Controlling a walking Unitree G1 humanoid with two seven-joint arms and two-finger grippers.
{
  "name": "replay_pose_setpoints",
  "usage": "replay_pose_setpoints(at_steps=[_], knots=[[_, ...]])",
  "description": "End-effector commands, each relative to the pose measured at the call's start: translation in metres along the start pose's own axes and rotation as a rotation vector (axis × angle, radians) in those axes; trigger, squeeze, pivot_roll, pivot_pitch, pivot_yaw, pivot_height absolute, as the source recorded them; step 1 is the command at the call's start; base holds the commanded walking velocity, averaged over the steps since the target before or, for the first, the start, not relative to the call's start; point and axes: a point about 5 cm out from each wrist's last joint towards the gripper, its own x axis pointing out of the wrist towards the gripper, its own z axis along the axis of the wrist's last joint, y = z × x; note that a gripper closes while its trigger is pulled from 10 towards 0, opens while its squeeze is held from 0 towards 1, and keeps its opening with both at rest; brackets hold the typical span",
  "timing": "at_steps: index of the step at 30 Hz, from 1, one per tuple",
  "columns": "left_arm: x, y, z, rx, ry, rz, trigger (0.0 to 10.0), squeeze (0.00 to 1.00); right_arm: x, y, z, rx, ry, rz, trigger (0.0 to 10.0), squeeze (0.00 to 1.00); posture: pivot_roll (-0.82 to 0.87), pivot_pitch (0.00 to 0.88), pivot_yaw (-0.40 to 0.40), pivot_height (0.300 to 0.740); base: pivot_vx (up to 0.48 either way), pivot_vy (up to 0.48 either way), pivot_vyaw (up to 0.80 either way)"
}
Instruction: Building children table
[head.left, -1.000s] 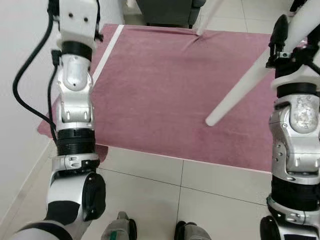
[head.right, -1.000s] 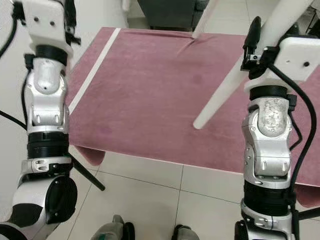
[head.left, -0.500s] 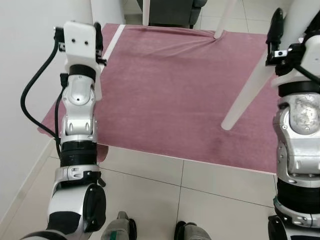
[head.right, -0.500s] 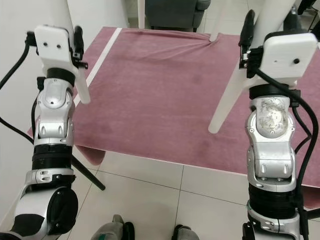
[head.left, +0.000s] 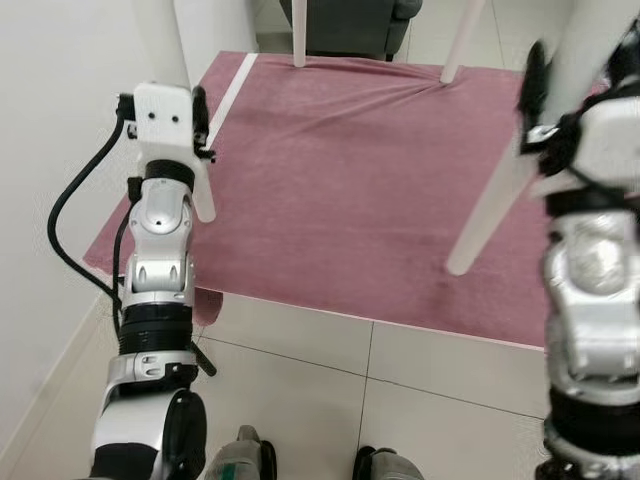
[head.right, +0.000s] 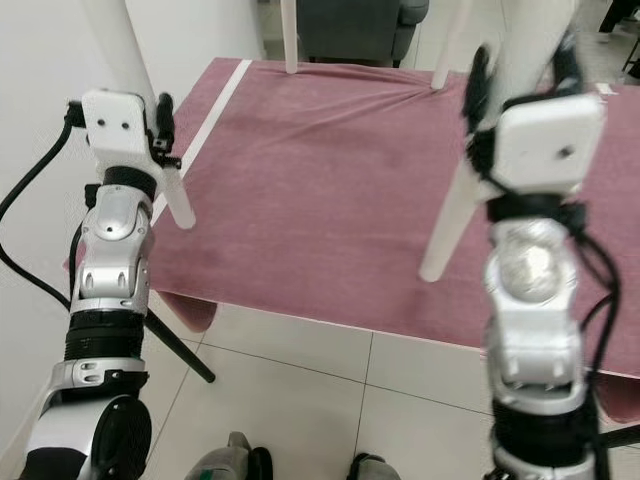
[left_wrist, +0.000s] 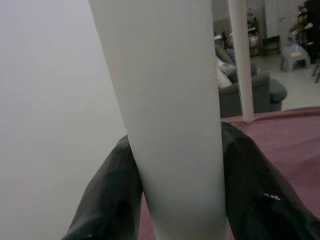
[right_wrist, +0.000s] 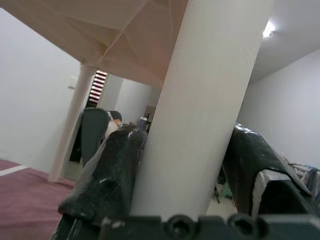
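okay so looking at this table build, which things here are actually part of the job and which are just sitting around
Part of the job:
- left gripper, shut on the near-left table leg
- right gripper, shut on the near-right table leg
- far table legs
- table underside

Just sitting around:
- maroon rug, under the legs
- dark armchair behind
- black work table leg on the tiled floor

A thick white table leg (right_wrist: 200, 100) runs up between the two black fingers (right_wrist: 107, 175) of the right gripper (right_wrist: 185, 170), whose jaws press against it on both sides. Above, the pale underside of the tabletop (right_wrist: 105, 35) spreads out, with a second white leg (right_wrist: 70, 125) farther off standing on the maroon rug (right_wrist: 25, 200). A dark armchair (right_wrist: 95, 132) sits beyond it against pale walls
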Motion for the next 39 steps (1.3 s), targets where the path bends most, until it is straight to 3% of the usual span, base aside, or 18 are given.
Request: replay_pose_setpoints(at_steps=[1,4,5,6,8,9,16,17,18,26,27,28,31,33,39], knots=[[0.001,-0.016,-0.001,0.141,0.018,-0.118,10.0,0.00,-0.009,0.033,0.007,0.028,-0.037,0.173,1.8,0.00,-0.06,0.125,0.113,0.740,0.000,0.000,0.00],[0.002,-0.009,-0.007,0.164,0.056,-0.083,10.0,0.00,-0.013,0.042,0.005,0.056,-0.018,0.191,1.5,0.00,-0.05,0.124,0.111,0.740,0.000,0.000,0.00],[0.001,-0.006,-0.013,0.161,0.094,-0.071,10.0,0.00,-0.013,0.045,0.005,0.055,-0.021,0.200,1.8,0.00,-0.05,0.124,0.108,0.740,0.000,0.000,0.00],[0.000,-0.004,-0.018,0.155,0.125,-0.066,10.0,0.00,-0.012,0.047,0.004,0.055,-0.019,0.206,3.8,0.00,-0.05,0.124,0.106,0.740,0.000,0.000,0.00],[0.000,-0.004,-0.022,0.150,0.146,-0.065,10.0,0.00,-0.012,0.048,0.003,0.054,-0.017,0.209,3.8,0.00,-0.05,0.124,0.106,0.740,0.000,0.000,0.00],[-0.002,-0.004,-0.025,0.149,0.160,-0.069,10.0,0.00,-0.011,0.049,0.001,0.051,-0.010,0.212,10.0,0.00,-0.05,0.124,0.105,0.740,0.000,0.000,0.00],[-0.008,-0.015,-0.033,0.151,0.195,-0.144,10.0,0.00,-0.013,0.050,-0.007,0.047,0.030,0.223,10.0,0.00,-0.06,0.124,0.100,0.740,0.000,0.000,0.00],[-0.010,-0.017,-0.034,0.138,0.196,-0.158,10.0,1.00,-0.016,0.050,-0.012,0.050,0.057,0.221,10.0,0.58,-0.06,0.124,0.100,0.740,0.000,0.000,0.00],[-0.012,-0.019,-0.034,0.121,0.194,-0.170,10.0,1.00,-0.018,0.050,-0.018,0.065,0.092,0.218,10.0,1.00,-0.06,0.124,0.100,0.740,0.000,0.000,0.00],[-0.021,-0.026,-0.028,0.067,0.157,-0.229,10.0,1.00,-0.022,0.041,-0.036,0.107,0.191,0.168,10.0,1.00,-0.05,0.123,0.099,0.740,0.000,0.000,0.00],[-0.023,-0.025,-0.027,0.068,0.148,-0.235,10.0,1.00,-0.023,0.040,-0.038,0.131,0.212,0.168,10.0,0.40,-0.05,0.124,0.098,0.740,0.000,0.000,0.00],[-0.026,-0.024,-0.028,0.058,0.147,-0.236,10.0,0.00,-0.027,0.039,-0.042,0.157,0.240,0.177,10.0,0.00,-0.05,0.124,0.098,0.740,0.000,0.000,0.00],[-0.029,-0.023,-0.028,0.050,0.147,-0.238,10.0,0.00,-0.029,0.039,-0.044,0.175,0.257,0.185,10.0,0.00,-0.05,0.125,0.098,0.740,0.000,0.000,0.00],[-0.042,-0.011,-0.031,0.058,0.136,-0.189,10.0,0.00,-0.046,0.037,-0.057,0.205,0.349,0.185,10.0,0.00,-0.05,0.129,0.095,0.740,0.000,0.000,0.00],[-0.057,-0.001,-0.037,0.060,0.151,-0.181,10.0,0.00,-0.065,0.035,-0.067,0.230,0.426,0.171,10.0,0.00,-0.05,0.131,0.092,0.740,0.000,0.000,0.00]])
